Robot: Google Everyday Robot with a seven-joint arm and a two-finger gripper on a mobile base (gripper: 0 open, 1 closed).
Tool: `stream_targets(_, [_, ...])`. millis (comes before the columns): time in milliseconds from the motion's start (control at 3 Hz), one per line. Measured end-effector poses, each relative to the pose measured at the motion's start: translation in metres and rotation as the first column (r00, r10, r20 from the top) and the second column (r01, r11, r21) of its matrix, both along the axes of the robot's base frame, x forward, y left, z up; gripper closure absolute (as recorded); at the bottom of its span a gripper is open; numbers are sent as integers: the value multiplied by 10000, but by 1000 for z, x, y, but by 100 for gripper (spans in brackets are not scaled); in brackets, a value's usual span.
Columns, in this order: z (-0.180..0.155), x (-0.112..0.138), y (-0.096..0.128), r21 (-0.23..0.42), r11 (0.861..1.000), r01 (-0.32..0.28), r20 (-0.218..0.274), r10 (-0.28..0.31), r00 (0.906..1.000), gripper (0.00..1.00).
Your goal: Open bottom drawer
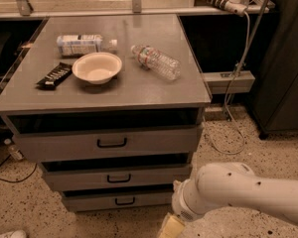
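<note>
The bottom drawer (104,201) is the lowest of three grey drawers in the cabinet, shallow, with a small black loop handle (124,201). Its front sits a little back from the middle drawer (114,178) above it. My white arm (238,192) comes in from the lower right. My gripper (170,228), a yellowish tip at the bottom edge, is low to the right of the bottom drawer's front and apart from the handle. Most of it is cut off by the frame edge.
The top drawer (109,143) has a larger black handle. On the cabinet top (154,90) lie a white bowl (97,67), a clear plastic bottle (156,61), a white bottle (82,44) and a dark snack bar (54,76). A cable (233,108) hangs at the right over speckled floor.
</note>
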State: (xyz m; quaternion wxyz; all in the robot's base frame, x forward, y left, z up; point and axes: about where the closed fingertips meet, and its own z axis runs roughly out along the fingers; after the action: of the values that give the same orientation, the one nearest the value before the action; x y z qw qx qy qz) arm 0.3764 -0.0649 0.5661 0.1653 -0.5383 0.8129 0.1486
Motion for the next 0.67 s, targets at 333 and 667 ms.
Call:
stream_targets(333, [-46, 20, -4, -32, 9989, 458, 318, -457, 9985, 0])
stream_targets(667, [-90, 34, -10, 13, 9960, 896, 235, -896, 9957, 0])
